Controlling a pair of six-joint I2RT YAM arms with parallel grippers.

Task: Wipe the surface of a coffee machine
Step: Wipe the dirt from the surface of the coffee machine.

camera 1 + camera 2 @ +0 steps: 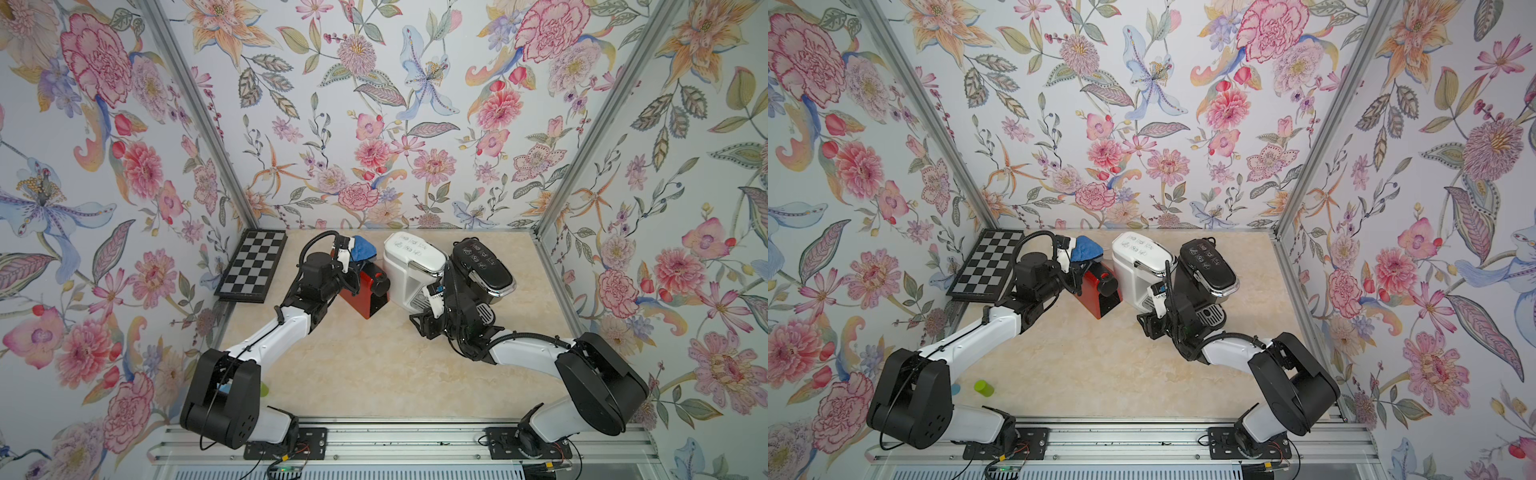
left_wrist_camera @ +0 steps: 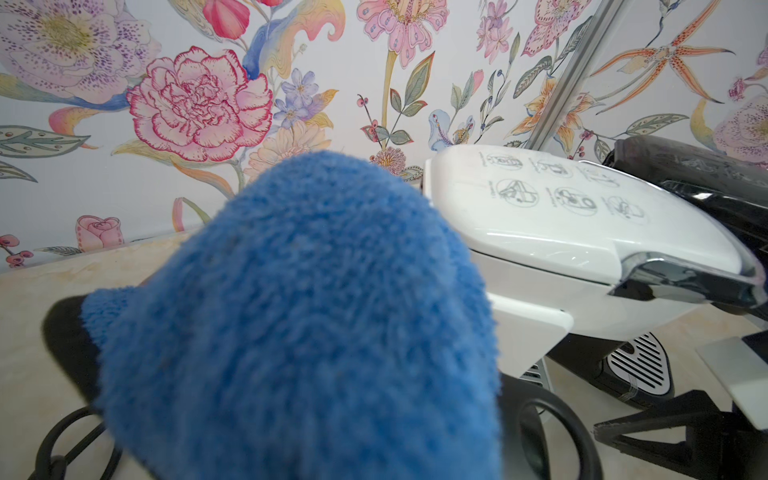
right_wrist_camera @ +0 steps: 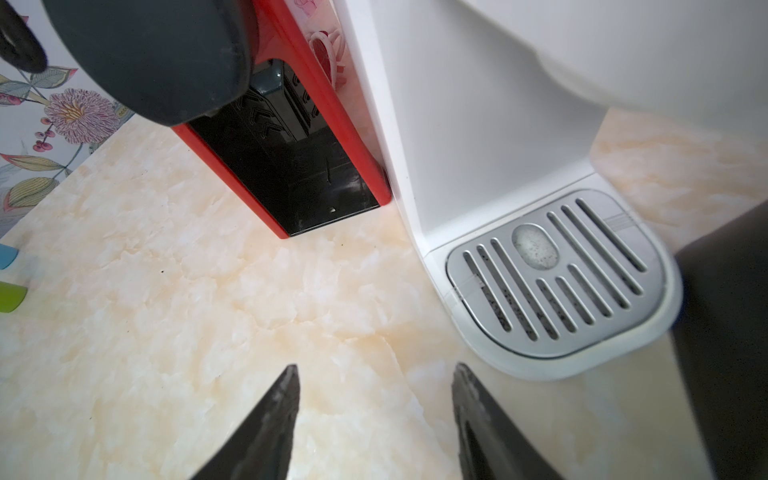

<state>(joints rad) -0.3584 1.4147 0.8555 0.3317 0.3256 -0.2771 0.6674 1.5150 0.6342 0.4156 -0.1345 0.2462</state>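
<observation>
Grip first: your left gripper [image 1: 350,252] is clamped tight on a blue fluffy microfibre cloth [image 2: 307,316]. The cloth bulges over the fingers and hides them in the left wrist view. That bunching probably serves you, since a soft pad leads and no hard fingertip scrapes the plastic.

The cloth hangs off the table over the rear of a glossy red coffee machine [image 1: 365,297], just beside the lid of a white plastic coffee machine [image 1: 409,266]. You cannot tell whether it touches either. Which machine you mean to wipe is not settled by the pictures.

Your right gripper [image 3: 375,368] has its jaws apart and empty, low over the cream marble tabletop [image 1: 374,374]. It sits in front of the white machine's grey slotted drip tray [image 3: 557,270], likely kept clear or ready to brace.

The red base meets the white one at a corner, and a black coffee machine [image 1: 482,264] stands on the white one's other side. A black-and-silver chessboard [image 1: 253,266] and a lime-green cup [image 1: 983,387] sit well apart.
</observation>
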